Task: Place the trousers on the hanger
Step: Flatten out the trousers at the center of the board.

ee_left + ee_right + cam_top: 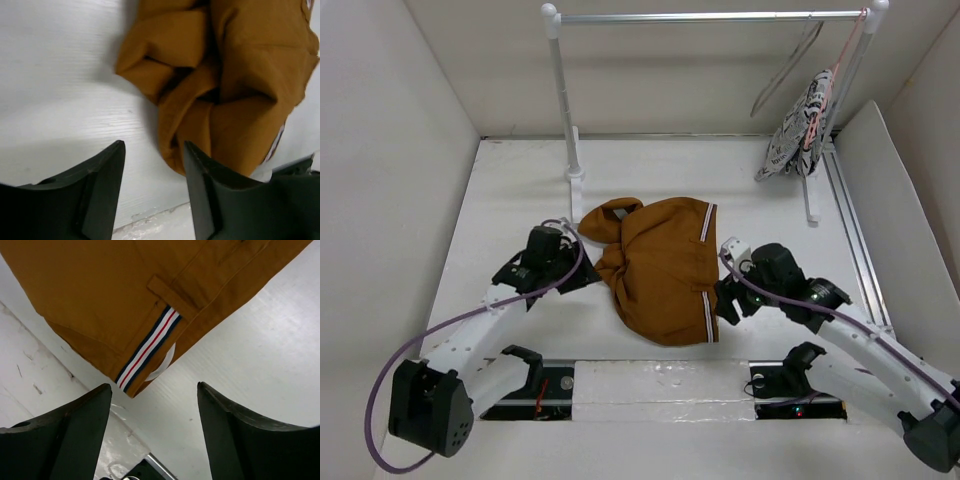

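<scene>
The rust-brown trousers (655, 265) lie crumpled in the middle of the white table, with striped trim along their right edge. The thin grey wire hanger (790, 65) hangs from the rail at the back right. My left gripper (584, 278) is open and empty at the trousers' left edge. In the left wrist view, its fingers (154, 150) frame bare table beside a fold of the trousers (235, 75). My right gripper (728, 300) is open and empty at their near right corner. In the right wrist view, the gripper (154, 392) sits just short of the trousers (100, 290) and their striped trim (147, 350).
A white clothes rack (563, 100) stands at the back, its rail (710, 17) spanning the top. A black-and-white patterned cloth (798, 130) hangs on a pink hanger at the rail's right end. White walls enclose the table. A metal track (855, 230) runs along the right side.
</scene>
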`<act>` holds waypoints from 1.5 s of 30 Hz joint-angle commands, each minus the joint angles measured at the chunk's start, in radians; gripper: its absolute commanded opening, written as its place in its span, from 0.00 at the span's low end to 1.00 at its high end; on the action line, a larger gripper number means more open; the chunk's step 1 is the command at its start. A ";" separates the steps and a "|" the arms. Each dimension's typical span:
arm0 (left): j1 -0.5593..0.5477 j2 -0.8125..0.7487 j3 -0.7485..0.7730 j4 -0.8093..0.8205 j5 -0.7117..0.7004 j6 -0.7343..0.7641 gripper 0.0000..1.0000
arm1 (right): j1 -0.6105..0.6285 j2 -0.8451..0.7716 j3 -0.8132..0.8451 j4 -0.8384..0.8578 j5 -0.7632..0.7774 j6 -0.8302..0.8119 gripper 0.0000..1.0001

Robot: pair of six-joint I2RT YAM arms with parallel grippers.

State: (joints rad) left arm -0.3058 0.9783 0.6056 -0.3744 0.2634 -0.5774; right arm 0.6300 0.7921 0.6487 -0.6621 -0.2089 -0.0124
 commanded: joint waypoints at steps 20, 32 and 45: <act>-0.102 0.385 -0.075 0.535 -0.087 -0.225 0.31 | 0.039 0.165 -0.345 0.456 -0.262 0.273 0.55; -0.082 0.004 0.400 0.048 -0.442 -0.133 0.00 | -0.006 -0.001 0.443 -0.063 0.106 0.094 0.00; -0.073 -0.021 0.916 -0.129 -0.556 -0.024 0.18 | -0.208 0.153 1.015 -0.284 0.178 -0.106 0.00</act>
State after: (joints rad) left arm -0.3813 0.9733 1.6894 -0.4171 -0.2714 -0.6151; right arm 0.4580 1.0077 1.7634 -0.8898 -0.0849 -0.0944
